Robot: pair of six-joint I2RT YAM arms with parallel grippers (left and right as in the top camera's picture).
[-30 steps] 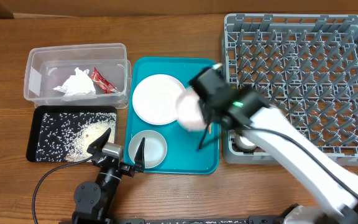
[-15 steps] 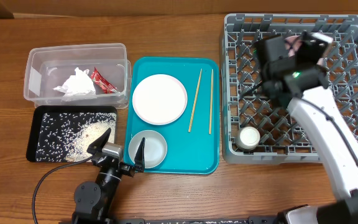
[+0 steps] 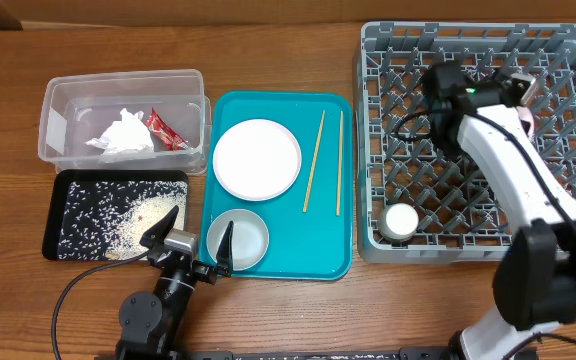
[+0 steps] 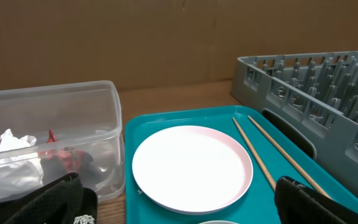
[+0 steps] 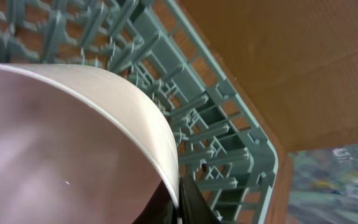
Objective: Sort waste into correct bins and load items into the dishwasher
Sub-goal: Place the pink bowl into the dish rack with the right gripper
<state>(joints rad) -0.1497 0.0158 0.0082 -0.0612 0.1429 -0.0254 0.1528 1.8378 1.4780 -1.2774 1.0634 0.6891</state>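
My right gripper (image 3: 520, 95) is over the far right part of the grey dish rack (image 3: 473, 60), shut on the rim of the pale pink bowl (image 3: 529, 118). In the right wrist view the bowl (image 5: 55, 143) stands on edge, its rim pinched between my fingertips (image 5: 194, 202), with rack pegs (image 5: 216, 118) behind. My left gripper (image 3: 190, 240) is open beside the greyish-white bowl (image 3: 238, 240). The white plate (image 3: 257, 159) and two chopsticks (image 3: 313, 160) lie on the teal tray (image 3: 333, 255). The small white cup (image 3: 401, 221) sits in the rack's near left corner.
The clear tub (image 3: 58, 100) holds the napkin (image 3: 123, 133) and red sachet (image 3: 165, 128). The black tray (image 3: 68, 180) holds rice (image 3: 118, 215). In the left wrist view the plate (image 4: 191, 167), chopsticks (image 4: 260, 162), tub (image 4: 55, 124) and rack (image 4: 316, 81) lie ahead.
My right arm carried the pink bowl from the teal tray across to the rack's far right and turned it on edge. The left arm has not moved.
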